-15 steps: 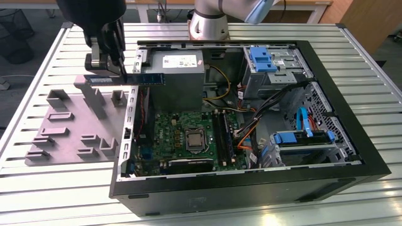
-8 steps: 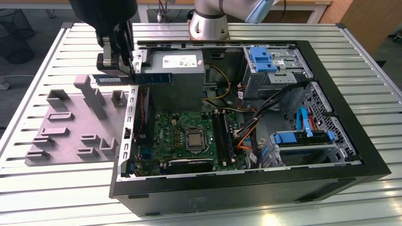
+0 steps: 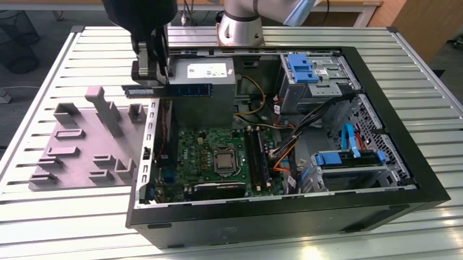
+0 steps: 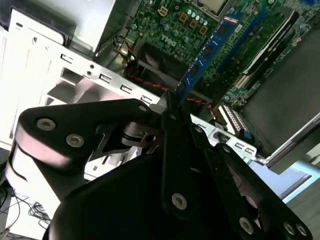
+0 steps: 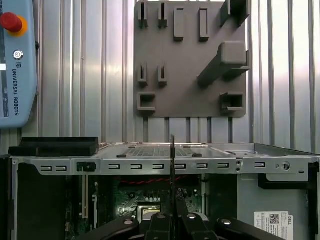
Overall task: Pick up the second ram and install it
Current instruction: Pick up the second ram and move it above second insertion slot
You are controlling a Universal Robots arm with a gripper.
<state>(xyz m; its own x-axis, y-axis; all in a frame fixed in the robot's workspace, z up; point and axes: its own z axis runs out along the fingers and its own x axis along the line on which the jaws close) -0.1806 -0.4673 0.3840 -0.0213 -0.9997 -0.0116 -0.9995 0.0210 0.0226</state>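
Currently gripper (image 3: 153, 81) pinched tight on the second ram (image 3: 172, 91); strip held level in the air above the open computer case (image 3: 405, 179), over its wall nearest the grey holder tray (image 3: 72, 157); motherboard (image 3: 210, 149) below.

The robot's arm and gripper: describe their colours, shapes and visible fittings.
In the exterior view the arm shows a rounded silver-grey joint housing with a light blue cap at its upper end. The gripper is matte black, with blocky linkage bars. In the second wrist view the gripper shows broad, rounded black links joined by silver screws and pivot pins, tapering to thin flat fingers.
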